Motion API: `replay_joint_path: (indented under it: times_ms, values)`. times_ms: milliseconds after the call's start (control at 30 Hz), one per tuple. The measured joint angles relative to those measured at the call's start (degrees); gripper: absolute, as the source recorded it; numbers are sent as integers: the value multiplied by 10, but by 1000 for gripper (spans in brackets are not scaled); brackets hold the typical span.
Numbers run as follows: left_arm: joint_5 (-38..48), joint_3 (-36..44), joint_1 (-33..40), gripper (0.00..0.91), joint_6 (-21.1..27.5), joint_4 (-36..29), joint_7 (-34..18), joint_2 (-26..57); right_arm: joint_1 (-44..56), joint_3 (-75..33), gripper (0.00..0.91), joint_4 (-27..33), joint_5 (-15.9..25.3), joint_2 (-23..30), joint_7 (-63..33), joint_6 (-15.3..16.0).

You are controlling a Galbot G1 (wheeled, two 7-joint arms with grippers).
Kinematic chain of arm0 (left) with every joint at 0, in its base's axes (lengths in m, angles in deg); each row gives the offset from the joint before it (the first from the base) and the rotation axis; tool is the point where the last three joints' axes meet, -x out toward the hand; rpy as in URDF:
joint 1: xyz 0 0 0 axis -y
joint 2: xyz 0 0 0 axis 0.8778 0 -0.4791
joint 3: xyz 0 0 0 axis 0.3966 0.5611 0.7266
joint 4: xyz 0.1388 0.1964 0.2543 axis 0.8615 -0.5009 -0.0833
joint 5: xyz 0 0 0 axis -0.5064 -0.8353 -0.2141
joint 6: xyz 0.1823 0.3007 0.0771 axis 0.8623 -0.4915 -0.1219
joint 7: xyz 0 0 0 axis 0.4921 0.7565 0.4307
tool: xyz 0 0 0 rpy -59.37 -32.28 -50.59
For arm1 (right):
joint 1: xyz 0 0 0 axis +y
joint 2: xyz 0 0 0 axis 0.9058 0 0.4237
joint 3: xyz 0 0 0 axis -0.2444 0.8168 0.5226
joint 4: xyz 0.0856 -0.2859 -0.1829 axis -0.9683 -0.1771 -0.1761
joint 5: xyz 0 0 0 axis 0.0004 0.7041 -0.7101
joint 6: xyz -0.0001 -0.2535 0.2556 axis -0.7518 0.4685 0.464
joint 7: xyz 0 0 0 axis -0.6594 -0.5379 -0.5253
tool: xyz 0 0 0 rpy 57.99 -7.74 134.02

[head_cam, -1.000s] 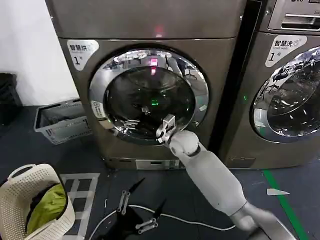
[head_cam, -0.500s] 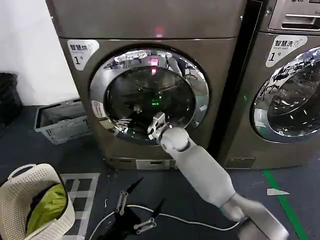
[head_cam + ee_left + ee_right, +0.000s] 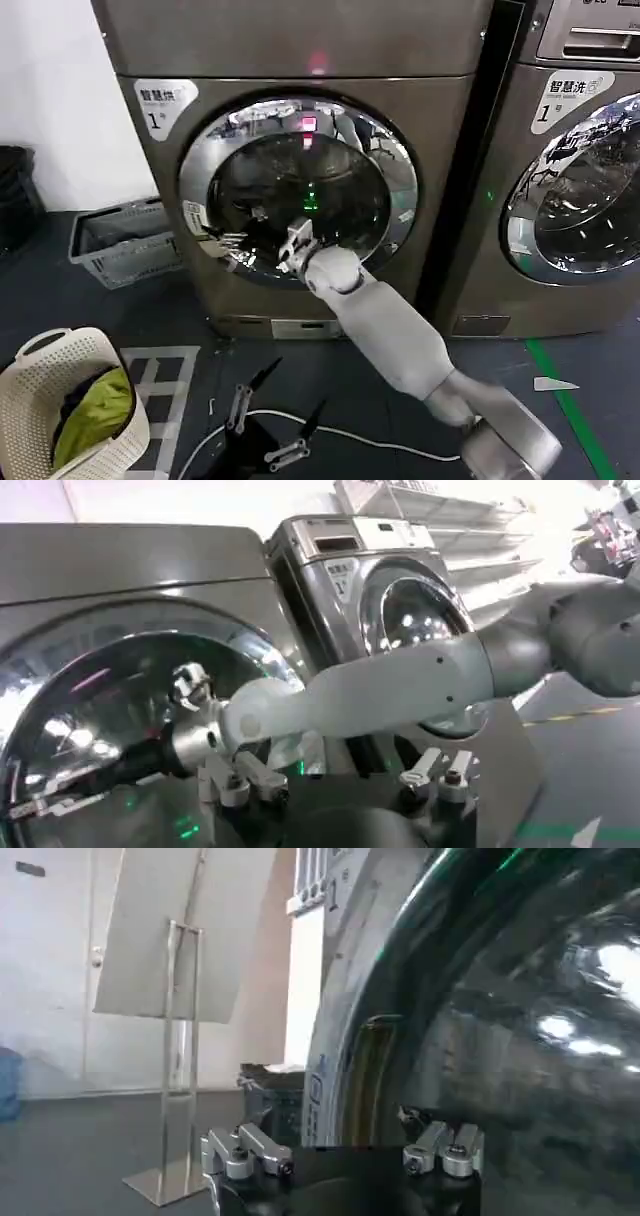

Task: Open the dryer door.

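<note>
Head view: the right gripper reaches across the dryer door, shut in the machine's front; its opening I can't tell. Left wrist: the left gripper hangs low, apparently spread, empty. Right wrist: the door's handle recess lies ahead — hook there, then pull outward.

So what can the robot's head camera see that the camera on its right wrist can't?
Head view alone: the whole round dryer door, shut, with the right arm's gripper reaching across its lower glass, the left gripper hanging low near the floor, a white laundry basket with green clothes, and a second machine beside the dryer.

Right wrist view alone: a close look along the door's chrome rim, and a grey board on a metal stand beside the dryer.

Both: the dryer door and the grey crate on the floor beside it.
</note>
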Motion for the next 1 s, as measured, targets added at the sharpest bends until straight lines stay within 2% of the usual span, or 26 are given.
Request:
replay_joint_path:
  times_ms: [533,1000]
  values:
    - [-9,-9,-20,907,-11,-7,0,-10,-29,16,907,38,-12,22,48,-8]
    - [-8,-14,-22,907,-13,-10,0,-10,-26,25,907,20,-38,0,123,-15]
